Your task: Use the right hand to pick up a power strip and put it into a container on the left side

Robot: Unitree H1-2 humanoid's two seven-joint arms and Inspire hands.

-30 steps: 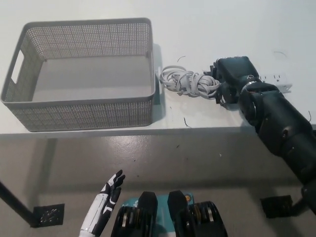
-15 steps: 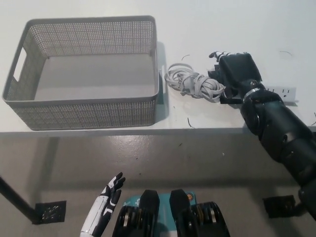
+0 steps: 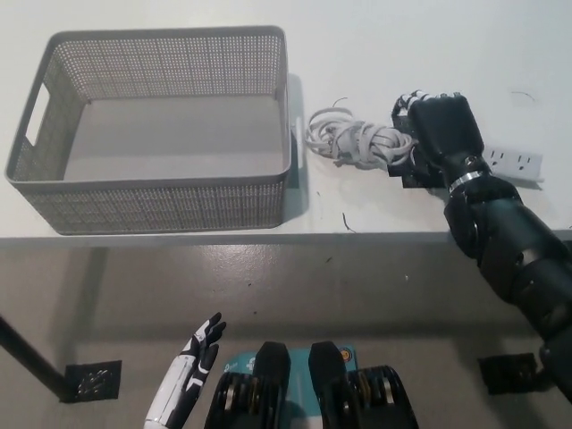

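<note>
Nearest, the white left hand point(image 3: 189, 380) rests low below the table edge, fingers apart and holding nothing. Up on the table point(image 3: 384, 54), the black right hand point(image 3: 438, 134) lies over the power strip point(image 3: 509, 162), whose long axis runs left to right; its socket end shows just right of the wrist, and its coiled cord point(image 3: 355, 141) trails left toward the empty basket point(image 3: 152, 201). The fingers look curled over it, though whether they grip cannot be told.

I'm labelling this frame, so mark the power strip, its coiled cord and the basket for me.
power strip point(image 3: 517, 162): head view, on its white socket face right of the hand.
coiled cord point(image 3: 357, 141): head view, middle of the bundle.
basket point(image 3: 161, 205): head view, near mesh wall.
</note>
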